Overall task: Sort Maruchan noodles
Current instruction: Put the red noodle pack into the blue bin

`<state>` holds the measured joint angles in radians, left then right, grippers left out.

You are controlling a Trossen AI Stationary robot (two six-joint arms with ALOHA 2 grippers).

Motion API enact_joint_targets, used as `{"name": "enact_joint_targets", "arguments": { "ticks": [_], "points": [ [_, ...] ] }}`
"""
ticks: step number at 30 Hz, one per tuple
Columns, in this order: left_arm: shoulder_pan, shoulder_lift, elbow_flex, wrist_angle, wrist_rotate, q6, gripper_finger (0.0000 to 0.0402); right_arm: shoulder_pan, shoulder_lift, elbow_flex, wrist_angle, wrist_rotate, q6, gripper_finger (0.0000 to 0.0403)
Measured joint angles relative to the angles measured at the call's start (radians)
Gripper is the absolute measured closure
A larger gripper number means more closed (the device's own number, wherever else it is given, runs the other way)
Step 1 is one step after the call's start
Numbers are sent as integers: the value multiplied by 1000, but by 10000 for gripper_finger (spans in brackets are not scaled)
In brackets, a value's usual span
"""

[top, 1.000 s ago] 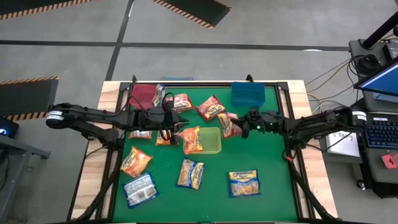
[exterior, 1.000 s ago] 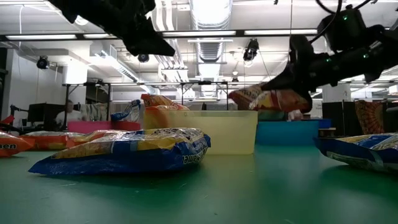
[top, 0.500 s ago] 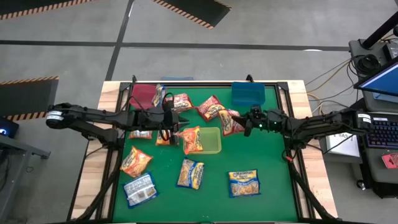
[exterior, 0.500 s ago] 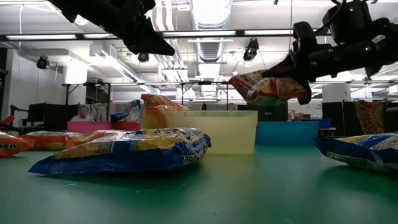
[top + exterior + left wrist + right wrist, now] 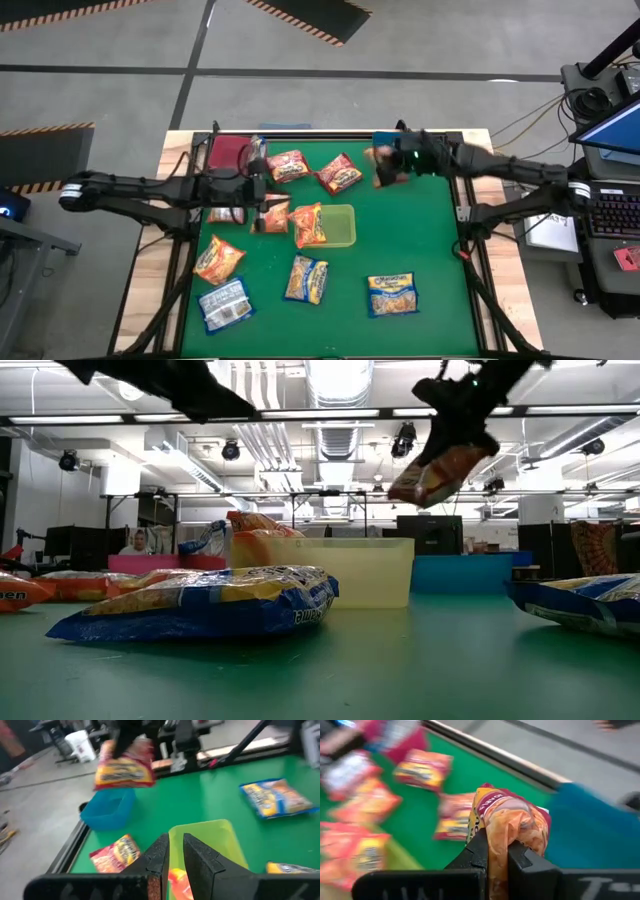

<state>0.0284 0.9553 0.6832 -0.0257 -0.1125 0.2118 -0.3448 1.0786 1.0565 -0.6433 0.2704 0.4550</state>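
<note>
Over the green bench (image 5: 440, 250), your right hand (image 5: 392, 165) is gripping a red noodle packet (image 5: 381, 166) at one o'clock beside the blue bin (image 5: 388, 143); your left hand (image 5: 268, 190) is hovering closed at ten.

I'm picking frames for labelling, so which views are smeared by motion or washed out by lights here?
Right wrist view: the table behind is smeared, while the held packet in the right gripper stays fairly sharp. Left wrist view: everything is soft, the hanging packet most of all. Low view: bright ceiling lights wash out the top. High view: evenly lit, the green bin clear.
</note>
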Motion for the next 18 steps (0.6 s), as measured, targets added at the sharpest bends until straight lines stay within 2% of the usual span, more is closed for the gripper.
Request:
{"name": "enact_joint_targets", "arguments": {
  "ticks": [4,8,13,18],
  "points": [
    [0,-74,-42,23,0,-10,363,-82,105,198,-307,106,-22,390],
    [0,-131,-73,30,1,-11,363,-194,225,320,-525,178,-22,391],
    [0,-171,-103,29,1,-10,363,-330,350,376,-598,171,-81,391],
    [0,-188,-121,27,1,-1,363,-427,433,396,-606,110,-127,391]
  ]
}}
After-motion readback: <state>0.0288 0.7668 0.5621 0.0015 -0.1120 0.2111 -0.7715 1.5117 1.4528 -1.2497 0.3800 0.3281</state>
